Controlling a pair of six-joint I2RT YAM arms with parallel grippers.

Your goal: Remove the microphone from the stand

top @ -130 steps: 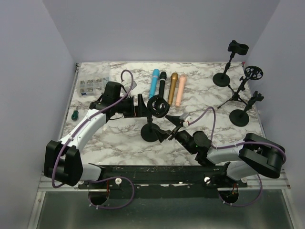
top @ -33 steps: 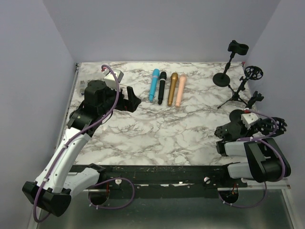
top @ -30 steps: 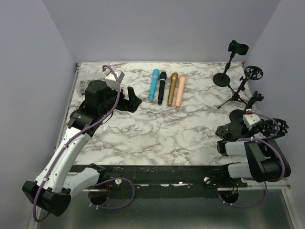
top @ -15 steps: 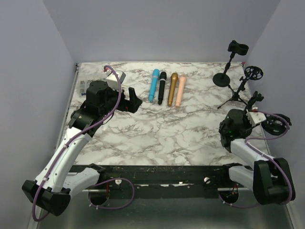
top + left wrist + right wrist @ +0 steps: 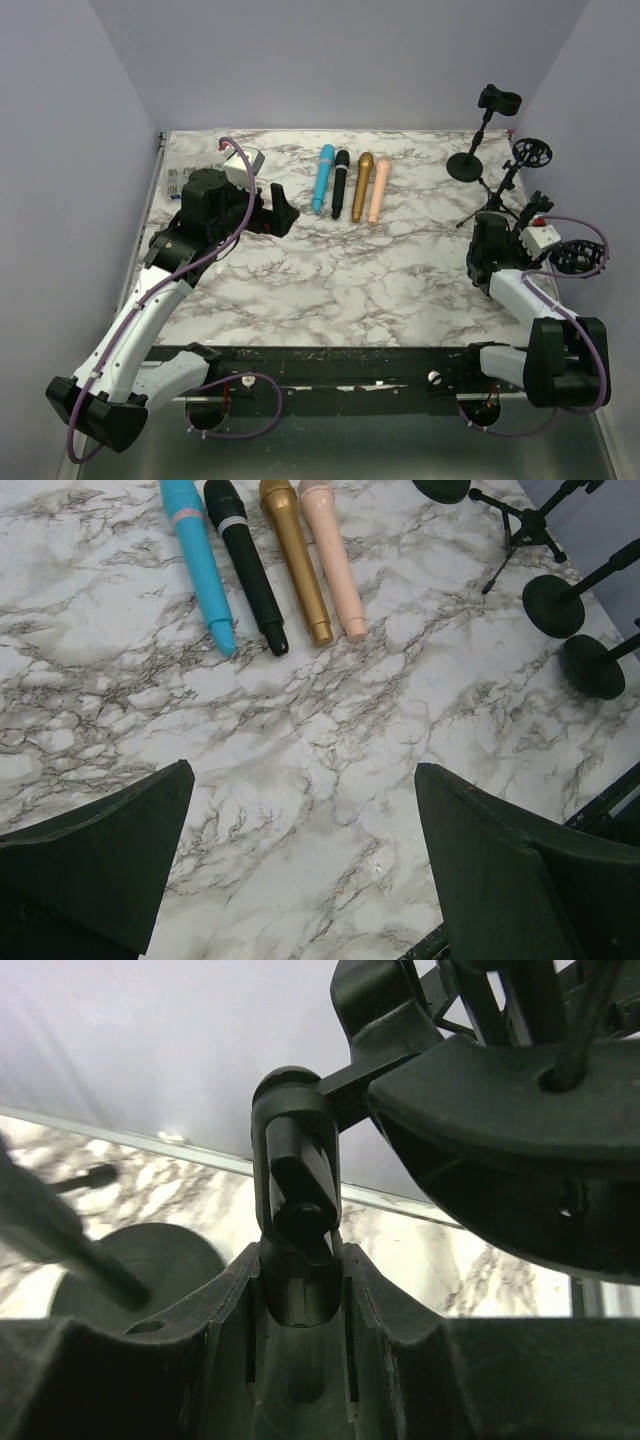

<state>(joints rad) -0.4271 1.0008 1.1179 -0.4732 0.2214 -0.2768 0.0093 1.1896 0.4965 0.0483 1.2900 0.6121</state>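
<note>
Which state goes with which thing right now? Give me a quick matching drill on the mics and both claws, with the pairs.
Things:
1. blue microphone
2. pink microphone
3. left claw
4. right claw

States:
A. shut on a black stand
B. right end of the row of four
C. open above the table
D. left end of the row of four

Pairs: 1-D, 2-B, 3-C, 4-A
</note>
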